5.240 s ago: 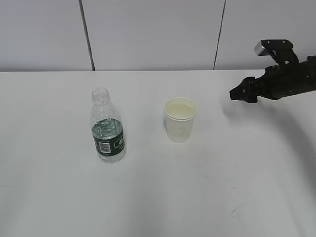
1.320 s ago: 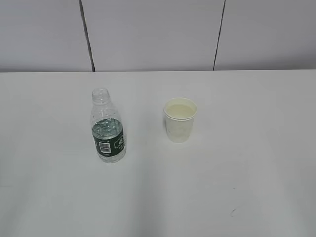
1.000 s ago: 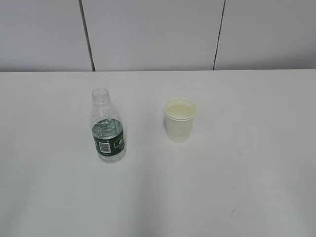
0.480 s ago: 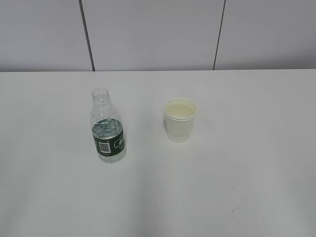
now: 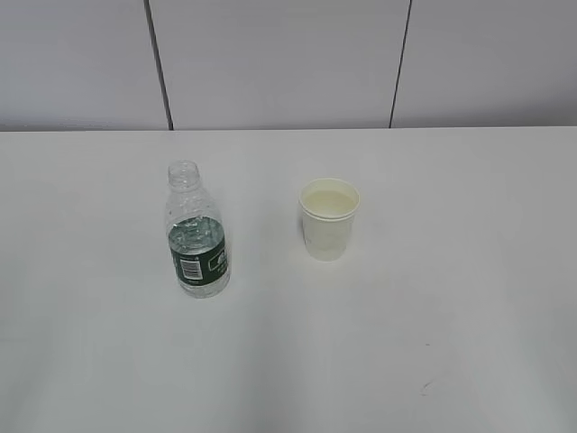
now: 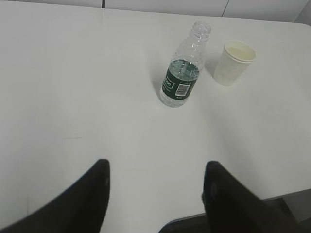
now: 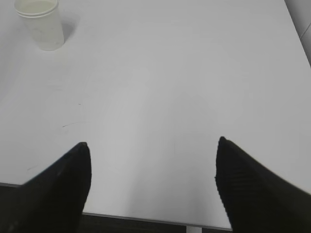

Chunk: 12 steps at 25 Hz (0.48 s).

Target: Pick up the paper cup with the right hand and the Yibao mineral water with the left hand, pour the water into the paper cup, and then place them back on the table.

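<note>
The Yibao mineral water (image 5: pixel 196 236), a clear capless bottle with a dark green label, stands upright left of centre on the white table (image 5: pixel 433 325). It holds some water. The paper cup (image 5: pixel 329 219) stands upright to its right, apart from it. Both show in the left wrist view, the bottle (image 6: pixel 183 80) and the cup (image 6: pixel 234 62). The cup also shows in the right wrist view (image 7: pixel 40 23). My left gripper (image 6: pixel 155 167) is open and empty, far back near the table's front edge. My right gripper (image 7: pixel 153 145) is open and empty, also near the front edge. Neither arm shows in the exterior view.
A grey panelled wall (image 5: pixel 279 63) runs behind the table. The table's front edge (image 7: pixel 146 217) lies just below my right gripper. A small dark scuff mark (image 5: pixel 425 388) is on the tabletop at the front right.
The right arm, at the right edge of the exterior view about five seconds ago, has left that view. Bottle and cup have not moved in the last second.
</note>
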Tool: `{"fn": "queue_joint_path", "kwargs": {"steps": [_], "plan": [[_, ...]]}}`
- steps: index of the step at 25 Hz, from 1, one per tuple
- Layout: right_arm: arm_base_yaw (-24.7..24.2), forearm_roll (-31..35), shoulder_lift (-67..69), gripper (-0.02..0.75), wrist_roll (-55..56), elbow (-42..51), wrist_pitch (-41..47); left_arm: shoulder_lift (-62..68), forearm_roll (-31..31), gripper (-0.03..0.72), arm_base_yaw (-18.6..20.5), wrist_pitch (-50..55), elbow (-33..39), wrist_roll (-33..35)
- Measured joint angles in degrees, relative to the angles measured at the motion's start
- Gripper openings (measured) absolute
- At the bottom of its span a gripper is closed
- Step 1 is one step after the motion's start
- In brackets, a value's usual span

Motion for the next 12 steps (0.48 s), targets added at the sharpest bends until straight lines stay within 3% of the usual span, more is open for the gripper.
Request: {"fn": "queue_joint_path", "kwargs": {"steps": [7, 12], "plan": [[0.0, -0.5, 0.0, 0.592, 0.0, 0.0, 0.0, 0.0, 0.0, 0.363, 0.1, 0.0, 0.0, 0.0], [0.0, -0.5, 0.0, 0.591, 0.0, 0.0, 0.0, 0.0, 0.0, 0.361, 3.4, 0.0, 0.0, 0.0]]}}
